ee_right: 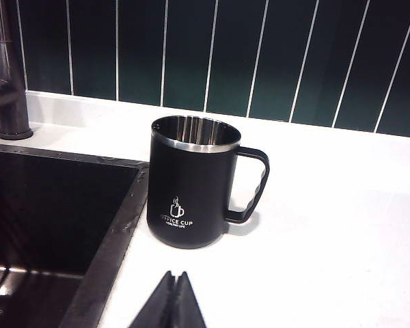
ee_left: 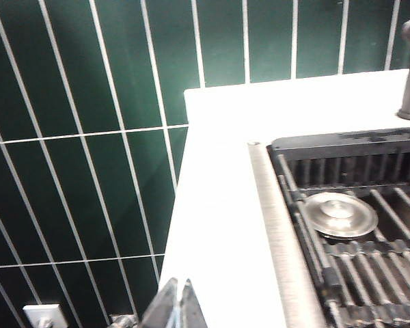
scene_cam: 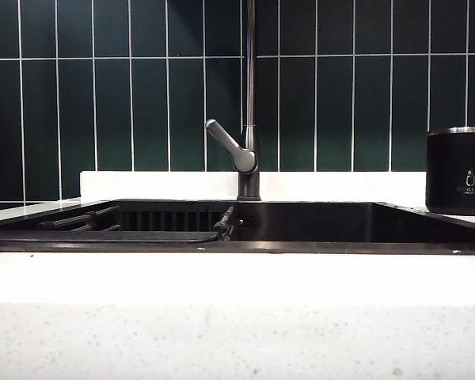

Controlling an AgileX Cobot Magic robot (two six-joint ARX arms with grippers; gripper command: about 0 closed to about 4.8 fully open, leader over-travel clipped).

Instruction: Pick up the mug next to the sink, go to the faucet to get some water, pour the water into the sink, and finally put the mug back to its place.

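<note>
I am looking at a dark sink point(scene_cam: 317, 226) set in a white speckled counter point(scene_cam: 237, 317), with green tiles point(scene_cam: 142, 103) behind. The faucet point(scene_cam: 250, 95) is standing upright at the sink's back edge, its grey lever point(scene_cam: 229, 145) angling up to the left. The mug point(ee_right: 191, 181) is sitting upright on the counter just beside the sink's right rim, handle pointing away from the sink. My right gripper point(ee_right: 172, 301) is hovering near the mug with fingers pressed together, holding nothing. My left gripper point(ee_left: 176, 307) is hanging over the counter left of the sink, also closed and empty. A round metal drain cover point(ee_left: 339, 214) is lying on the rack point(ee_left: 369, 260) inside the sink.
</note>
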